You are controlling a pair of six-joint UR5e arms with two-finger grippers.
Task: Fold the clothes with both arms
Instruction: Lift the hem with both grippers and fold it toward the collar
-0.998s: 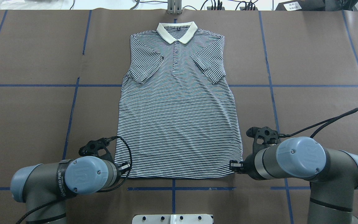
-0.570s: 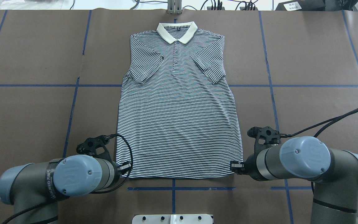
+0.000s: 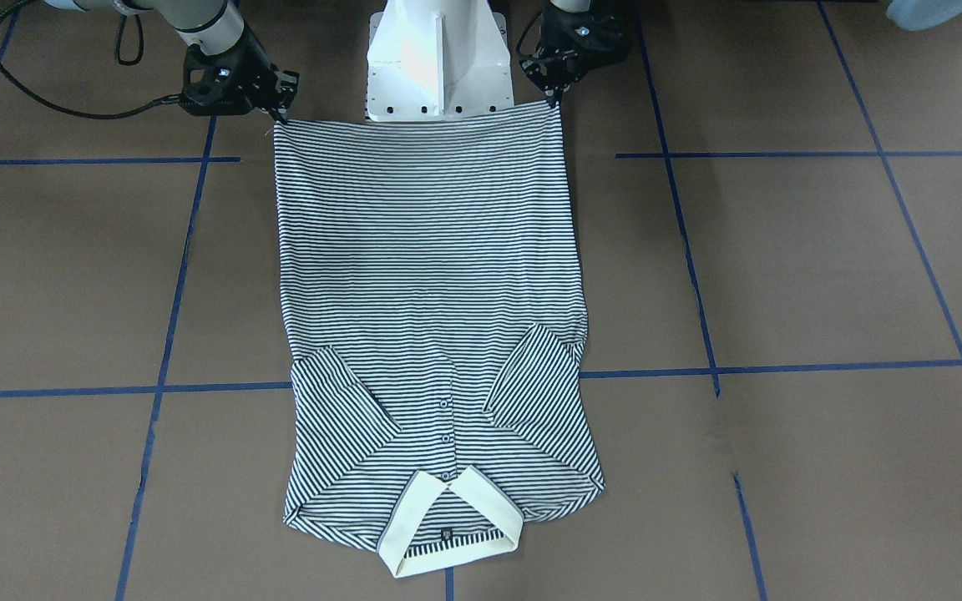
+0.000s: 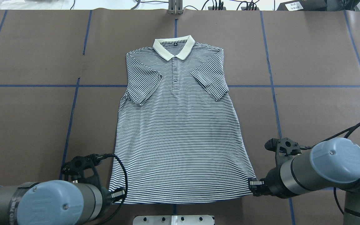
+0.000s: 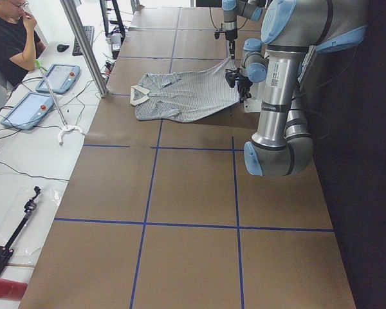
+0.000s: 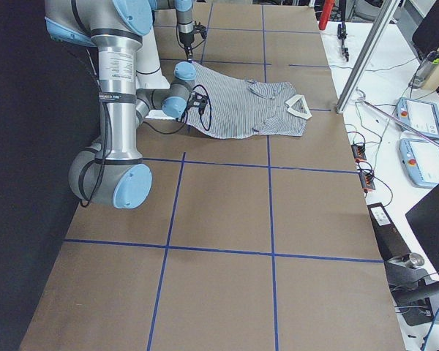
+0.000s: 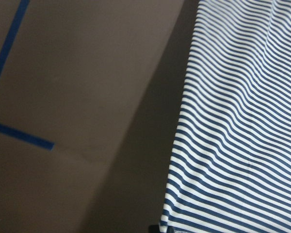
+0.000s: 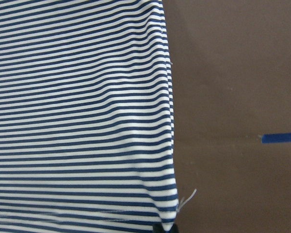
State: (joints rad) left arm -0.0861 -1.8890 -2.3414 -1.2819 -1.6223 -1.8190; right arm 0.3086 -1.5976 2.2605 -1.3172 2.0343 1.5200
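Observation:
The striped polo shirt point(image 4: 180, 134) lies face up on the brown table, with its cream collar point(image 4: 173, 48) at the far end and both short sleeves folded in over the chest. My left gripper point(image 4: 117, 194) is shut on the near left hem corner. My right gripper point(image 4: 253, 184) is shut on the near right hem corner. In the front-facing view the hem is stretched taut between the left gripper point(image 3: 554, 98) and the right gripper point(image 3: 276, 113). The side views show the shirt point(image 5: 186, 93) point(image 6: 249, 110) with its hem end raised off the table. Both wrist views show striped cloth point(image 7: 242, 131) point(image 8: 77, 111) close up.
The white pedestal base point(image 3: 435, 58) stands right behind the lifted hem. Blue tape lines point(image 4: 73, 109) cross the brown table cover. Beyond the far edge a person point(image 5: 9, 45) sits at a white bench with tablets point(image 5: 32, 109) and cables.
Both arms have drawn back toward the robot base with the hem corners held. The whole shirt has slid nearer, its collar now well off the far edge.

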